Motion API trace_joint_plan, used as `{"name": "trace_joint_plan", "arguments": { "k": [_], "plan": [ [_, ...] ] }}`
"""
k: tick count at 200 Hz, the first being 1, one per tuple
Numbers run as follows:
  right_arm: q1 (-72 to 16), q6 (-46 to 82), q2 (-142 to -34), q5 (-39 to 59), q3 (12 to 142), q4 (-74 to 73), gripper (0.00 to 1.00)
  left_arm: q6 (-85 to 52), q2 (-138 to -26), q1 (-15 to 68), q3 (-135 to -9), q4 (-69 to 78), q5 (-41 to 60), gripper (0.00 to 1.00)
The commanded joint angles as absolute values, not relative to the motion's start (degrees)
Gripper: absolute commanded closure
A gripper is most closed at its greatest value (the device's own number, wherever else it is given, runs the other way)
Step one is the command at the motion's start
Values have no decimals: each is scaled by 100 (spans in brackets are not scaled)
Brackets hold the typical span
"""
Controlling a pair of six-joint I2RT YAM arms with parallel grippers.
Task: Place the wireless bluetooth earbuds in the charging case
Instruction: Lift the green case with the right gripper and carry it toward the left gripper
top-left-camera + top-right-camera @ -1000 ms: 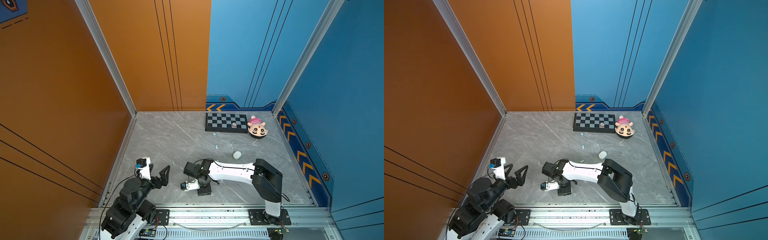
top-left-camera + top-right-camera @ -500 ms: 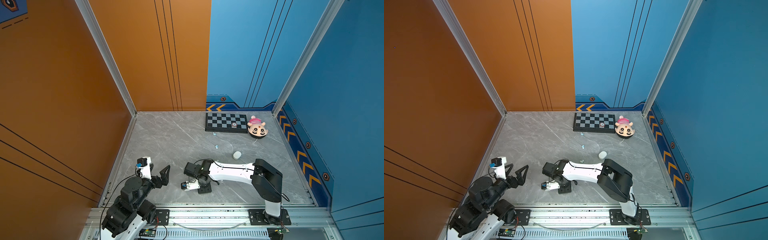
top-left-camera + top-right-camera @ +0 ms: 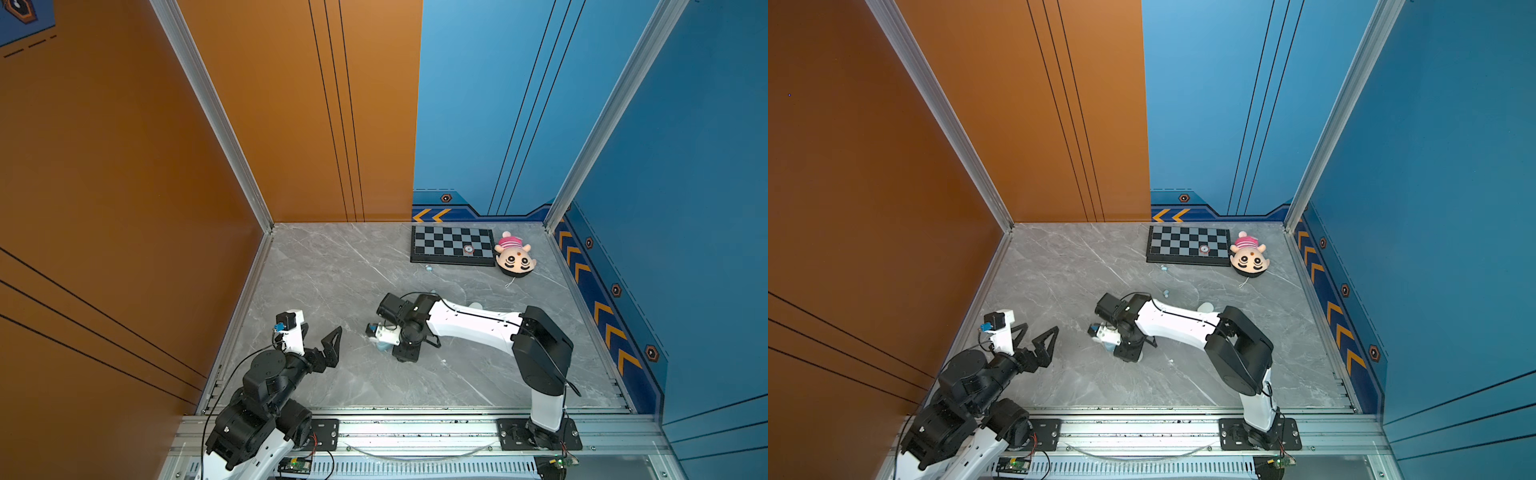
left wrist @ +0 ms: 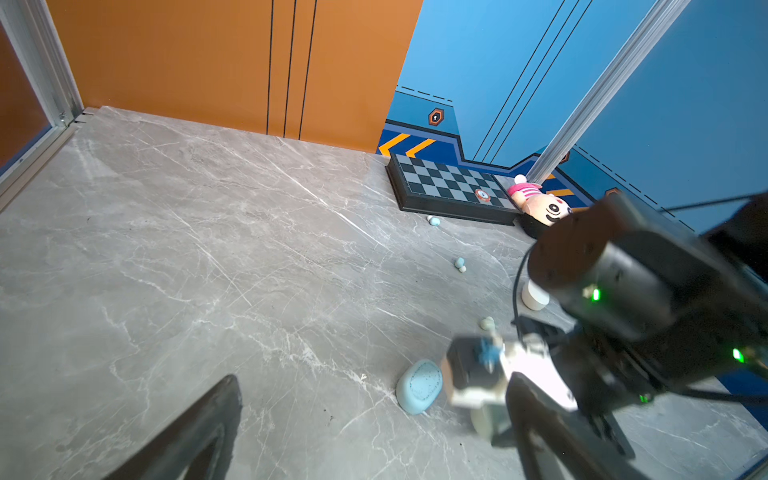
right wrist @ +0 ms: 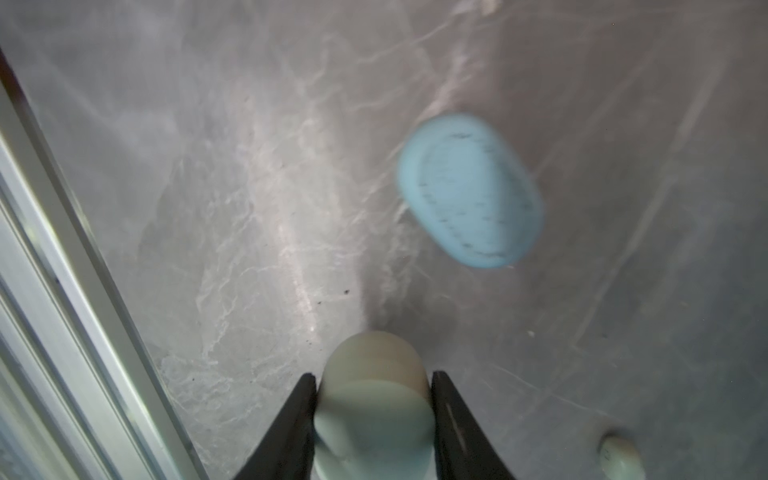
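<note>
My right hand is closed on the pale green case: both black fingers press against its sides, low over the worktop. I cannot tell whether the case is lifted or resting on the stone. The blue case lies flat and closed just beside it, untouched. My left hand hangs wide apart and holds nothing, off to its own side, well apart from both cases.

The earbuds are all loose on the worktop. One lies just in front of the chessboard, a couple lie between it and my right arm, a greenish one sits close by that arm, and a pale one shows near my right fingers in the right wrist view. None sits in a case that I can see.

I judge this the opening step: securing a case before any bud goes in. Next, I think, the case has to be steadied and its lid opened. Then my free left hand has to narrow onto one tiny bud, which looks easy to flick away.
</note>
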State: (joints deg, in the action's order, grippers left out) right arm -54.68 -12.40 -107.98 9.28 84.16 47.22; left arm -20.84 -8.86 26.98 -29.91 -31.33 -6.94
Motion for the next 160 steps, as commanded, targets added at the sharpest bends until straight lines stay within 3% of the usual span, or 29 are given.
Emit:
{"name": "trace_joint_plan", "arguments": {
  "k": [1, 31, 80, 160],
  "plan": [
    [-4825, 994, -10229, 1610, 8886, 4645, 71, -1805, -1161, 2654, -3172, -2383, -370, 1],
    [-4238, 3170, -9813, 1806, 8889, 4366, 72, -1749, -1846, 2659, -3188, -1501, 143, 1],
    [-3637, 5985, -8576, 1367, 7699, 2849, 74, -2168, -3153, 2864, -3177, 210, 835, 0],
    [-3724, 7822, -7653, 701, 6900, 1768, 74, -2144, -4581, 4269, -3267, 1787, 332, 1]
  ]
}}
